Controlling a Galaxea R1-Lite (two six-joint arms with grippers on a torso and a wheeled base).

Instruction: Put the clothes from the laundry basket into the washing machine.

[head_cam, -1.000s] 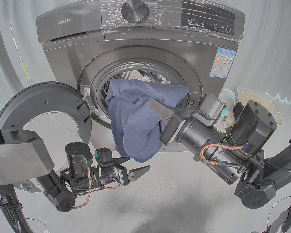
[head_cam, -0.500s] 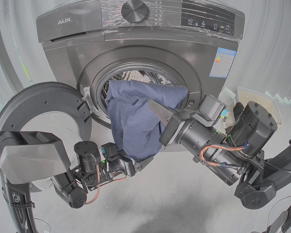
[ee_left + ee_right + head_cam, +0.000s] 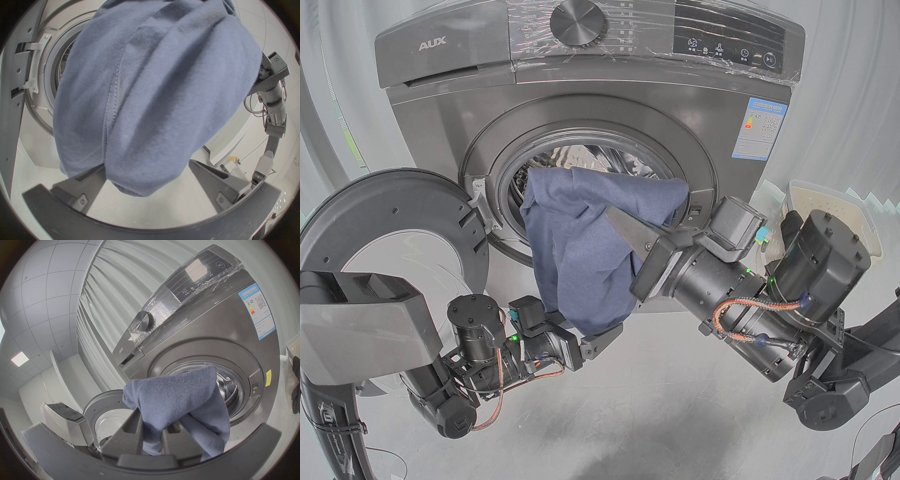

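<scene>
A dark blue garment [image 3: 581,250] hung in front of the washing machine's [image 3: 487,106] open drum mouth, trailing below its lower rim. The right gripper [image 3: 154,422] was clamped on an upper fold. The left gripper [image 3: 147,168] sat wide open around the garment's hanging end.

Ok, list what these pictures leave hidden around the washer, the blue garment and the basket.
- Inside of the drum: head view, the blue garment drapes across the opening.
- Contents of the basket: head view, the right arm covers most of it.
- Whether the left gripper touches the garment: head view, hanging cloth covers its far tip.
</scene>
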